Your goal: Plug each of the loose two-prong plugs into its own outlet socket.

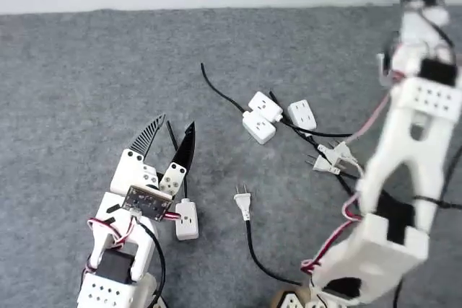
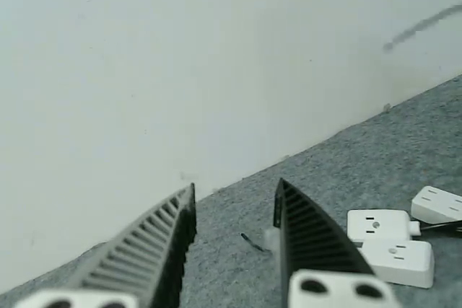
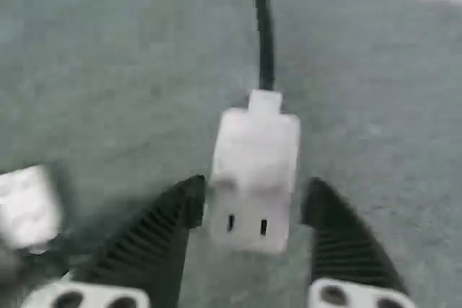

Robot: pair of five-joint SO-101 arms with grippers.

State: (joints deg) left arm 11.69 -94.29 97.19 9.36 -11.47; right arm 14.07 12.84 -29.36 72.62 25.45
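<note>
My left gripper (image 1: 177,122) (image 2: 237,187) stands open above the grey carpet at the front left, with nothing between its fingers. Beside that arm lies a white outlet socket (image 1: 186,219). A loose two-prong plug (image 1: 243,202) on a black cord lies in the middle. Two joined outlet sockets (image 1: 260,117) (image 2: 386,243) and a third (image 1: 302,115) (image 2: 437,203) lie farther back, with two more plugs (image 1: 328,160) to their right. My right gripper (image 3: 256,184) is open, its fingers on either side of a white corded outlet socket (image 3: 253,171) whose slots face the camera.
The right arm (image 1: 404,149) stretches from the back right corner to the front edge, above black cords (image 1: 325,135). A blurred white object (image 3: 25,203) lies beside the right gripper. A pale wall (image 2: 216,48) bounds the carpet at the back.
</note>
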